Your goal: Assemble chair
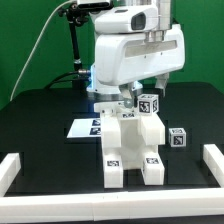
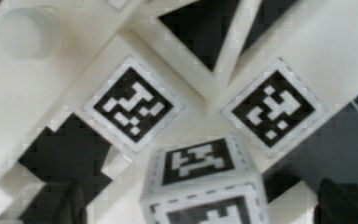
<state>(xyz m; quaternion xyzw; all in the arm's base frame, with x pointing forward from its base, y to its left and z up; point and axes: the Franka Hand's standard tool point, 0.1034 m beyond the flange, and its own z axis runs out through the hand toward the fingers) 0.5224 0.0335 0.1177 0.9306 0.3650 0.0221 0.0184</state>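
Jaws wide, nothing visibly held; gripper hovers over the chair, mid-table, clear of its edges. Risk: an off-centre descent clips the top tagged block, toppling the stack.

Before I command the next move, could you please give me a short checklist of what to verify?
1. Claw open: ok.
2. Chair upright on the table: no.
3. Loose cube apart from the chair, at the exterior view's right: ok.
4. Tags sharp enough in the wrist view: ok.
5. Claw clear of the chair's top: cannot tell.
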